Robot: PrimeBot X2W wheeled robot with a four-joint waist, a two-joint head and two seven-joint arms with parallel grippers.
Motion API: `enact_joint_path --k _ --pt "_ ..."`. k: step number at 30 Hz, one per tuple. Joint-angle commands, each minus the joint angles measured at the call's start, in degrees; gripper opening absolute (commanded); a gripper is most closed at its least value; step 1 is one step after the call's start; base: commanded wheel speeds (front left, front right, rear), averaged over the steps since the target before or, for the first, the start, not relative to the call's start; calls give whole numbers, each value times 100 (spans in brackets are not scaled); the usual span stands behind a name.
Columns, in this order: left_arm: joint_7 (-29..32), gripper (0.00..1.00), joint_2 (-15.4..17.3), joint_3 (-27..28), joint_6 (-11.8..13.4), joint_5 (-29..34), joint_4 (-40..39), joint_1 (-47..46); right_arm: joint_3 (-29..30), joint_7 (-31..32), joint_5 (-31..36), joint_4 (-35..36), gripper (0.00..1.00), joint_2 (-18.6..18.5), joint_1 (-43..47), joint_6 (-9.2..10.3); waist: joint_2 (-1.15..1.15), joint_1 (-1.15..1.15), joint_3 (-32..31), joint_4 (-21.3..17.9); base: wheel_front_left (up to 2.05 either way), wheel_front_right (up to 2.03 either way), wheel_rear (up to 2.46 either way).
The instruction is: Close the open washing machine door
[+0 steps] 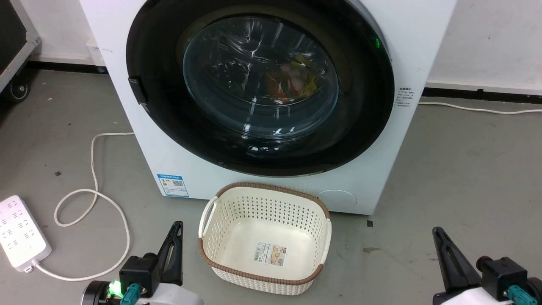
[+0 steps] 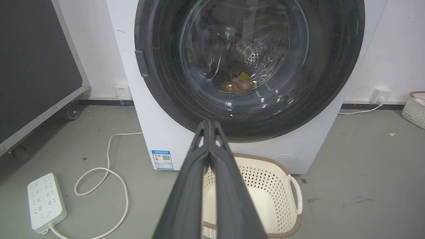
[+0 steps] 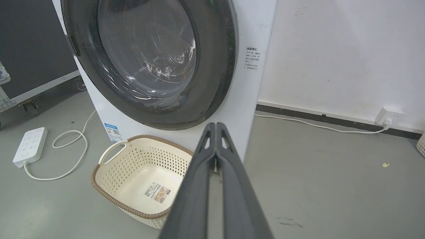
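Washing machine door (image 1: 364, 127) lies flush against the white machine front in my head view. Its black rim is seated all round and laundry (image 1: 292, 84) shows through the glass. I judge the closing done. At most it wants a firm press near the handle tab (image 1: 137, 91) to be sure the latch has caught. My left gripper (image 1: 176, 228) and right gripper (image 1: 438, 234) hang low, both clenched on nothing, well apart from the door. A cream basket (image 1: 271, 186) stands between them on the grey floor (image 1: 444, 169), just beside the machine.

In the left wrist view, the pinched fingers point at the rim's lower edge. A power strip (image 2: 44, 202) and looped cable (image 2: 99, 186) lie off to one side.

In the right wrist view, I see no gap at the door from this angle either. A white wall (image 3: 332, 49) and a wall socket (image 3: 388, 114) lie beyond.
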State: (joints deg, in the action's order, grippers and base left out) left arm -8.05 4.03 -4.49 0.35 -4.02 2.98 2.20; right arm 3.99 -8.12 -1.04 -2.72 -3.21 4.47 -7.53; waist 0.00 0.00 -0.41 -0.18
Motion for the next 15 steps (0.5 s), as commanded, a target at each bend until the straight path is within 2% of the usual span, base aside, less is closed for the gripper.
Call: enact_joint_path --k 1,15 --pt "23 0 -25 30 -13 46 -33 -80 -19 27 15 52 0 16 -99 2 0 0 1 0 0 0 0" --pt "187 0 -44 118 -18 121 -88 -110 -99 192 34 98 0 19 -172 2 0 0 9 4 0 0 0"
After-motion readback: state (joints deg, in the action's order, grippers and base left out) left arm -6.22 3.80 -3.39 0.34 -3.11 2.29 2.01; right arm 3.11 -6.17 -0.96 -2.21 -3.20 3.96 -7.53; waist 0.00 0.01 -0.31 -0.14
